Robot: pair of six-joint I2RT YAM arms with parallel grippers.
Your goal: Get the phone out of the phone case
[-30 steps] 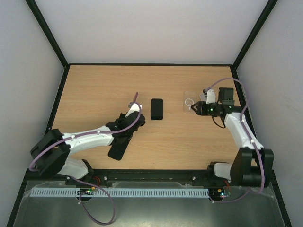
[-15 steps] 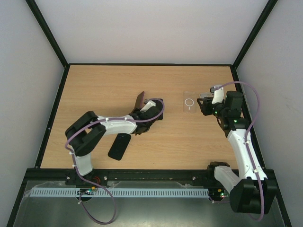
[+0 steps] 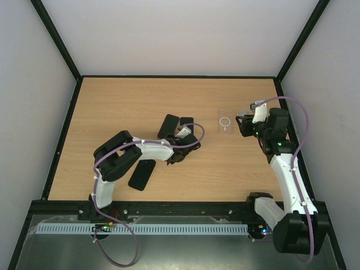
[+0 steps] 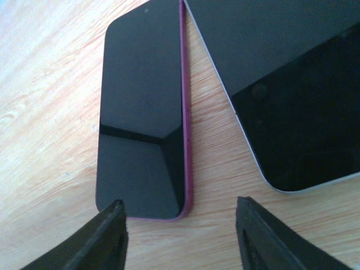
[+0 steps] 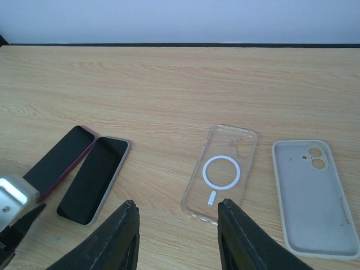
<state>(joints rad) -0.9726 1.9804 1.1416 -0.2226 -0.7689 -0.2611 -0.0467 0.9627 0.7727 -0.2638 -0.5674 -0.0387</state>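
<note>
A phone in a purple case [image 4: 143, 107] lies flat, screen up, on the wooden table [image 4: 50, 67]; from above it is the dark slab [image 3: 169, 125] left of centre. Beside it, almost touching, lies a second phone with a silver edge [image 4: 292, 84] [image 3: 186, 125]. My left gripper [image 4: 180, 219] [image 3: 184, 140] stands open just short of the purple phone's near end, with only bare wood between its fingers. My right gripper [image 5: 175, 216] [image 3: 242, 125] is open and empty, hovering in front of a clear case [image 5: 220, 171] [image 3: 225, 122].
A pale grey case [image 5: 315, 197] lies hollow side up, right of the clear one. A black phone-shaped slab [image 3: 142, 174] rests near the left arm's elbow. Black frame rails [image 3: 62, 124] and white walls border the table.
My left arm swung to the centre, laid the purple-cased phone down beside the silver-edged phone and opened its jaws. My right gripper pulled back from the clear case, then held still.
</note>
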